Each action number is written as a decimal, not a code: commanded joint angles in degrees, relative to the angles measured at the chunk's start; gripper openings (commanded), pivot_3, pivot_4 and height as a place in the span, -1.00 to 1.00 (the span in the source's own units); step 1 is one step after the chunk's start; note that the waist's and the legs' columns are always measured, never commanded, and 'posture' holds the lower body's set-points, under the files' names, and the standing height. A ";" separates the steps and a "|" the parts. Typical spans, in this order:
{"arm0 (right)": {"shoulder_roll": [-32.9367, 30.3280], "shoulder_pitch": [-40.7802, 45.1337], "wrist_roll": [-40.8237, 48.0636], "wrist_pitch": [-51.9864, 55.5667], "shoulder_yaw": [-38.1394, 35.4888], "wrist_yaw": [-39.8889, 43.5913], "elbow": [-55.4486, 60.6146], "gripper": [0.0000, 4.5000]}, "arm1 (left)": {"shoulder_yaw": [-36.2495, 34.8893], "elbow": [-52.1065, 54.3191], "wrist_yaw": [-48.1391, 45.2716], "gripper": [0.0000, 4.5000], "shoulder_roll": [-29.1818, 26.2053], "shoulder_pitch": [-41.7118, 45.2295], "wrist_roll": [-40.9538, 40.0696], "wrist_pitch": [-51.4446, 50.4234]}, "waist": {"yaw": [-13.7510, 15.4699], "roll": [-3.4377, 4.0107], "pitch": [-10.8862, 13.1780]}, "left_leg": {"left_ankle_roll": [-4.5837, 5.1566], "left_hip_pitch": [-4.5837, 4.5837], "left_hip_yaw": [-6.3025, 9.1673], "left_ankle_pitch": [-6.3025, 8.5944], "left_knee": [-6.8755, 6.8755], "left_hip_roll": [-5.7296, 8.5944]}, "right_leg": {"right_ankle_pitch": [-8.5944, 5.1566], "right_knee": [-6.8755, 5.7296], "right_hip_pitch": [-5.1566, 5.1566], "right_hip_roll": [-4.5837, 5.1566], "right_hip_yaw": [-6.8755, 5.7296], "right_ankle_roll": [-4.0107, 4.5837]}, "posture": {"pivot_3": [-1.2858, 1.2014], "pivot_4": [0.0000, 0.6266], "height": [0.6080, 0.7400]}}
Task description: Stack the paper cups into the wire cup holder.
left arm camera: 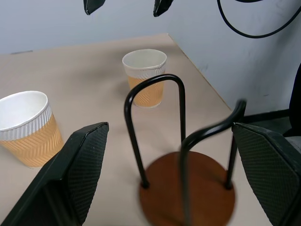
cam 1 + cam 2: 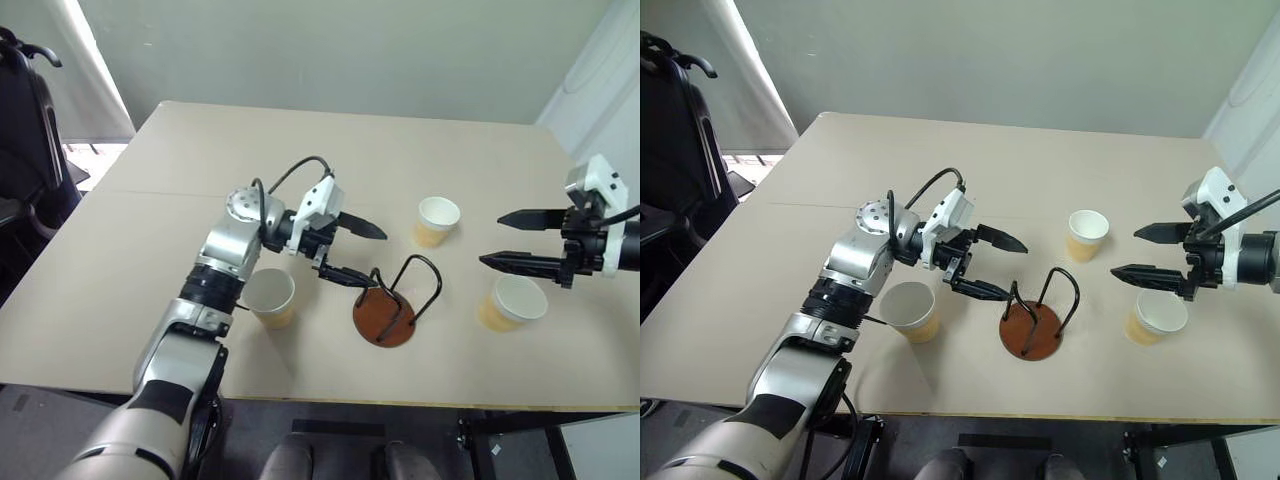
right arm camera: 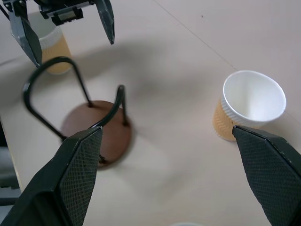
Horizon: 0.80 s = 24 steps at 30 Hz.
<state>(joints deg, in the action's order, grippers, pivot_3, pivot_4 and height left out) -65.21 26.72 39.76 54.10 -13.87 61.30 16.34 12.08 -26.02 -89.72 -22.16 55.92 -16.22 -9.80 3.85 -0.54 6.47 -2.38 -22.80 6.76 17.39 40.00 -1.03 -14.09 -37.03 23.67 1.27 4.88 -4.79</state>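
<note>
The beige table has a smooth matte top, with a faint seam running across it on the left side; its near edge lies just in front of the wire cup holder, while the far half of the top is bare and gives wide room. The holder stands upright near the middle of the near side, a round reddish-brown disc with thin black wire loops rising from it, and nothing is inside it. Three paper cups stand upright and apart, each tapered, white inside and at the rim, with a ribbed tan-yellow lower wall. One cup stands left of the holder, close beside the left forearm; one cup stands beyond the holder to the right; one cup stands at the right, near the table's near edge. The left gripper hangs just left of the holder's wires, its two black textured fingers spread wide and holding nothing, the lower fingertip close to a wire loop. The right gripper hovers over the table's right side, above the right-hand cup, fingers likewise spread wide and empty. The cup beyond the holder stands between the two grippers.
</note>
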 commanded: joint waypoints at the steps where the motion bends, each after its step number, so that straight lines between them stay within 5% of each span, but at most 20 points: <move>1: 0.18 1.75 1.59 0.08 0.09 -0.02 1.79 1.00 | -0.29 3.18 -2.00 0.99 -0.90 0.56 -1.05 0.66 | -0.06 0.00 0.00 | 0.00 0.00 0.00 0.00 0.00 0.00 | 0.00 0.00 0.00 0.00 0.00 0.00 | 0.03 -0.52 1.00; 24: 4.56 8.62 1.41 -1.35 4.54 -2.39 -0.13 1.00 | -10.59 -1.54 1.10 0.99 -11.92 7.81 -7.21 -8.43 | -0.45 0.00 0.00 | 0.00 0.00 0.11 0.00 -0.04 -0.01 | 0.00 0.05 0.02 0.02 -0.01 0.00 | 0.03 -0.52 1.00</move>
<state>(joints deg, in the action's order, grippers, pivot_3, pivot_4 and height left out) -60.71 34.04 42.11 54.25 -9.38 59.48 16.06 2.97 -28.68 -88.99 -33.37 62.09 -22.43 -17.41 3.40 -0.54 6.47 -2.38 -22.80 6.89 17.39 39.97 -1.04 -14.09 -36.98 23.69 1.30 4.87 -4.78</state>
